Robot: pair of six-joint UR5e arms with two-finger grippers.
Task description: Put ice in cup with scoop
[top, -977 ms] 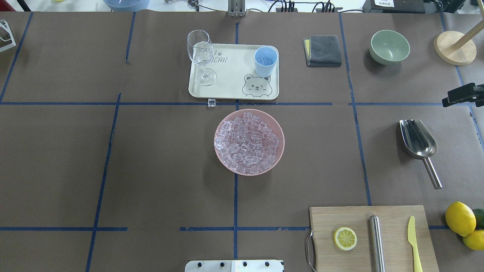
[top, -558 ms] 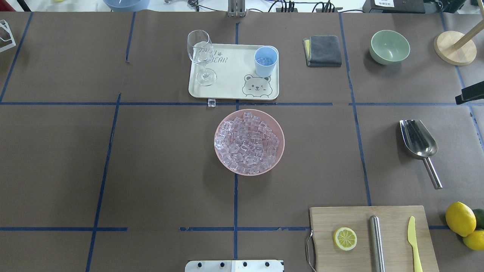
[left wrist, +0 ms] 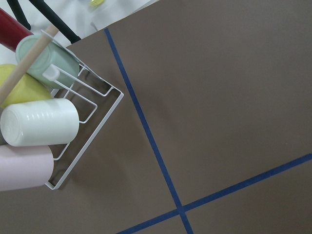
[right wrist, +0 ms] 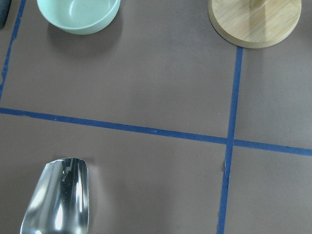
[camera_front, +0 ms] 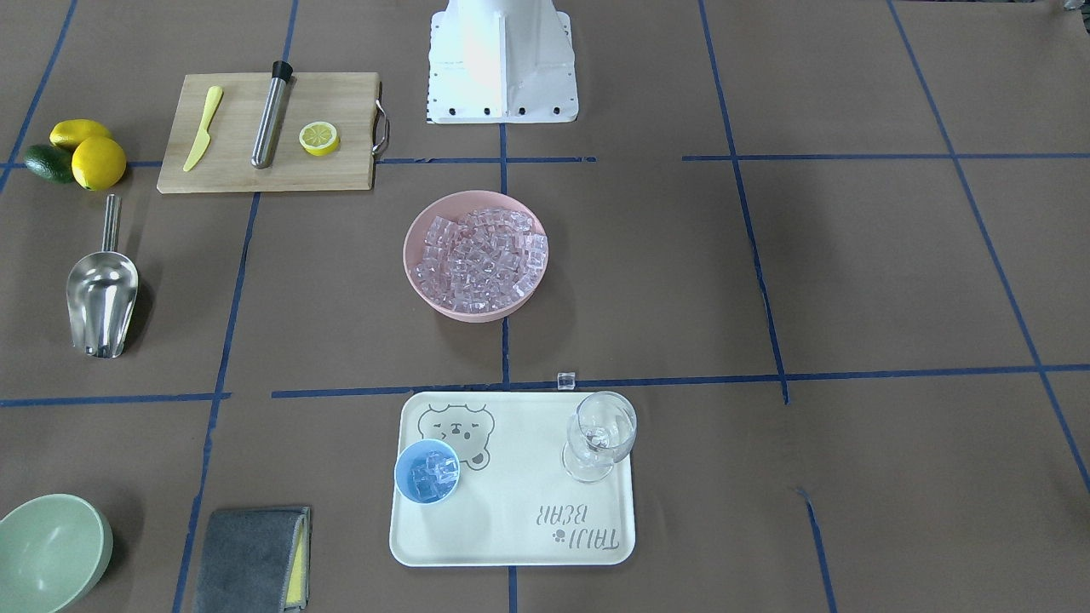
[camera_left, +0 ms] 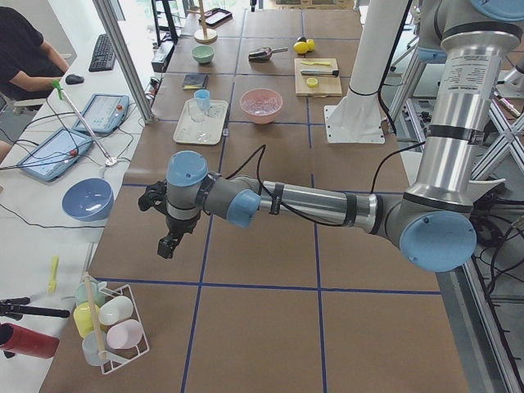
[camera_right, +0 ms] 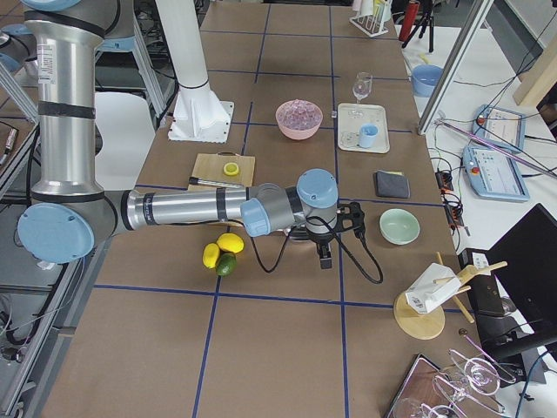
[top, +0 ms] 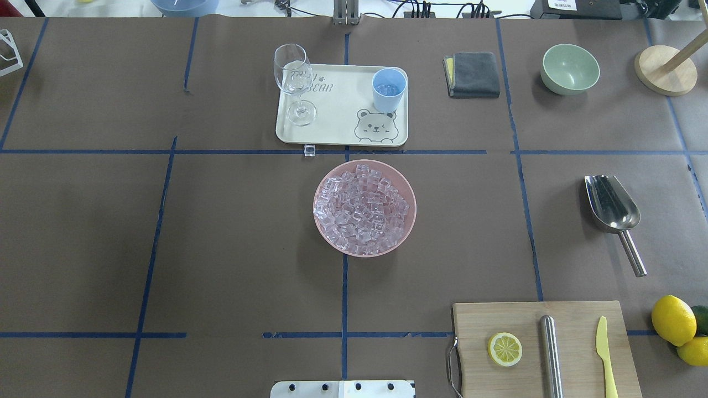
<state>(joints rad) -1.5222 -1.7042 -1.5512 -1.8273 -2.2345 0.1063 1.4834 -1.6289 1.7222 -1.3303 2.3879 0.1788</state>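
The ice [top: 362, 209] fills a pink bowl [top: 408, 229] at the table's middle, and one loose cube [top: 309, 150] lies beside the tray. The light blue cup [top: 389, 89] stands on the tray with a few cubes inside; it also shows in the front view [camera_front: 427, 471]. The silver scoop [top: 613, 204] lies free on the table at the right, its bowl empty, and shows in the right wrist view [right wrist: 56, 200]. My right gripper [camera_right: 325, 259] hangs near the scoop's spot, my left gripper [camera_left: 166, 246] far off at the left end. I cannot tell if either is open or shut.
A cream tray [top: 343, 105] also holds a wine glass [top: 293, 77]. A grey cloth [top: 473, 73], green bowl [top: 570, 68] and wooden stand [top: 665, 69] lie at the back right. A cutting board [top: 578, 370] and lemons [top: 673, 319] sit at the near right. A wire rack of cups [left wrist: 48, 117] is at the left end.
The black tip of my right arm, at the overhead view's right edge, has moved right and out of that view. The scoop, bowl and cup have not moved.
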